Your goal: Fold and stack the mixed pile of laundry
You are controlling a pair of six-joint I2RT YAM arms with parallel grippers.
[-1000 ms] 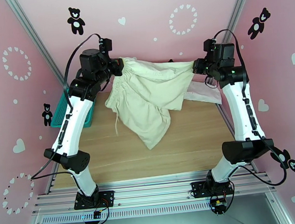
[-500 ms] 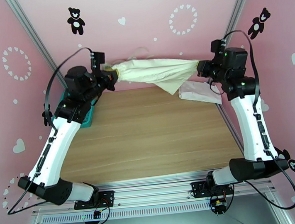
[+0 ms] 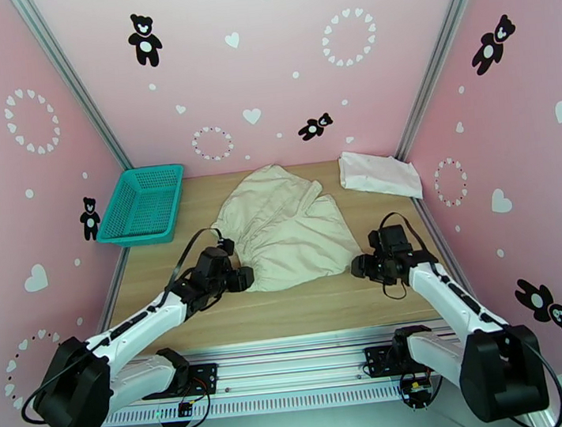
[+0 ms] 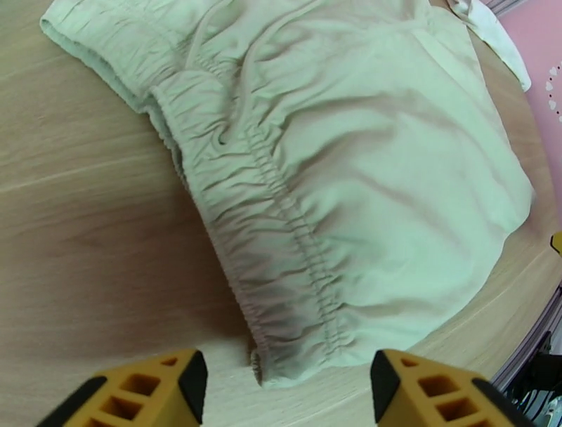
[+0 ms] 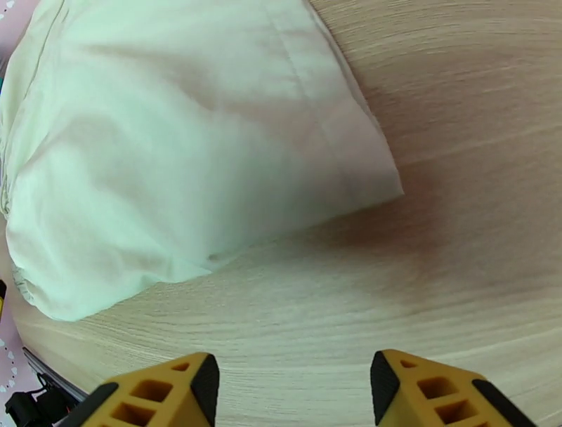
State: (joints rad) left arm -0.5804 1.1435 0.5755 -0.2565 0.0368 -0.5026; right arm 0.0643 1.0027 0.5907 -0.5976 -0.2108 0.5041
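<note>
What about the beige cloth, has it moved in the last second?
Yes. The beige cloth dropped from midair and toward the front, now lying flat on the table right of the teal basket.

I count two garments on the desk (image 3: 290,309): one cream-beige garment (image 3: 286,226), one white garment (image 3: 379,175). One teal basket (image 3: 141,205). Two robot arms: the left arm (image 3: 137,327), the right arm (image 3: 448,299).

bare table (image 3: 306,307) around cream garment (image 3: 286,230)

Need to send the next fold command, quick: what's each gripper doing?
Left gripper: open, holding nothing.
Right gripper: open, holding nothing.
</note>
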